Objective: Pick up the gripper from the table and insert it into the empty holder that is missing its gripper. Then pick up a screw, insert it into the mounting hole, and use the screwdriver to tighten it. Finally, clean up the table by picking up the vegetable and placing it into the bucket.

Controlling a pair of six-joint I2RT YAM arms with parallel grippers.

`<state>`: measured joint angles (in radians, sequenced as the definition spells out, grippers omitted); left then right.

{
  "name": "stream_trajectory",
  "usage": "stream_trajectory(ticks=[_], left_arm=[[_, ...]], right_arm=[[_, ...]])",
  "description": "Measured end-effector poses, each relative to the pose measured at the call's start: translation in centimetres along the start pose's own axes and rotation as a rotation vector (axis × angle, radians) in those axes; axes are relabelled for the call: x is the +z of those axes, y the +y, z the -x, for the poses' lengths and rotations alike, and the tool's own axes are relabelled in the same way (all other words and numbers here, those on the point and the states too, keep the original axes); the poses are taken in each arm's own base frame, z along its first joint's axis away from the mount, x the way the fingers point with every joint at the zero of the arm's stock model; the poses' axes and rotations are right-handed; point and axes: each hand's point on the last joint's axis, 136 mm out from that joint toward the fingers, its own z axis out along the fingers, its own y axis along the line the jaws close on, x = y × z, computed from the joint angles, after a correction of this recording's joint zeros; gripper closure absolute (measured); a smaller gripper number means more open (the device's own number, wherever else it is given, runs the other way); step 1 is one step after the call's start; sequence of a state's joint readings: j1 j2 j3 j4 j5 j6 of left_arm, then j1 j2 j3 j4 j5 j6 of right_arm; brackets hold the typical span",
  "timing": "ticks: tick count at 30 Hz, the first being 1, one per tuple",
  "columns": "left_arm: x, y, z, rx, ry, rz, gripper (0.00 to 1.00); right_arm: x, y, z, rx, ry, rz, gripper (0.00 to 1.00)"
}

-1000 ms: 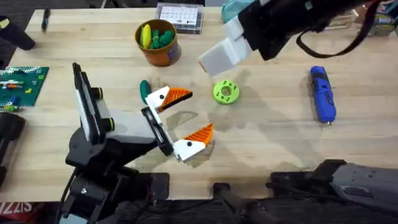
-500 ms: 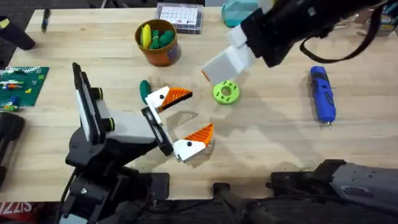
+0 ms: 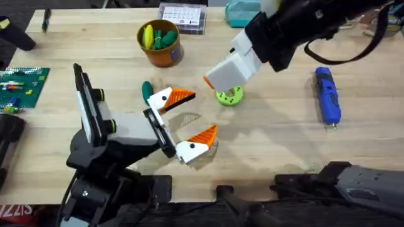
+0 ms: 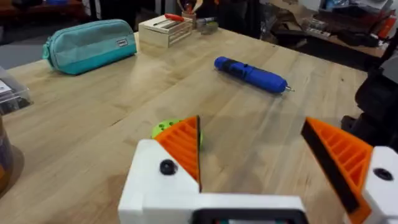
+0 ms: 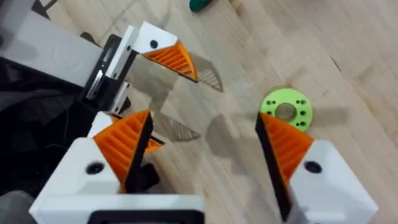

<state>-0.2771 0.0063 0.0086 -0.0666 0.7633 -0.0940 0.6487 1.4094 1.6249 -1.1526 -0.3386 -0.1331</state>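
- Progress check: my left gripper [image 3: 196, 115] carries both of its orange-tipped fingers and I see no empty socket on it. I judge the finger-fitting step is done.
- The screw step looks open to me. The screwdriver [image 3: 327, 94] lies flat on the table, well clear of both tools and touched by neither. Any screw is too small for me to make out.
- Clean-up is partly there. The bucket [image 3: 170, 55] holds yellow and green vegetables [image 3: 158, 34], but a small dark-green piece [image 3: 146, 88] lies on the table just beside the left gripper's far finger. I take it for a vegetable left to bin.
- Right gripper [image 5: 205, 124]: released, jaws wide, holding nothing.
- It hangs above the green ring [image 5: 286, 109], fingers pointing down and towards the left gripper. The ring sits under one fingertip rather than centred between the two.
- The right arm reaches in long from the far side, stretched high over the table.
- Left gripper: also spread and empty, held level well above the wood, aimed at the ring with the screwdriver farther ahead.
- My call: the right gripper is lining up on the ring, descent not yet made.
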Motion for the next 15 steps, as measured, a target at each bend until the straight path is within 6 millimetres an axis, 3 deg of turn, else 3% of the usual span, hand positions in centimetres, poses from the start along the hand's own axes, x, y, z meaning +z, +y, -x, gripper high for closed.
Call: stream_trajectory(ticks=[15], left_arm=[[0.0,0.0,0.0,0.0,0.0,0.0,0.013]], right_arm=[[0.0,0.05,-0.33,0.005,0.013,0.002,0.008]])
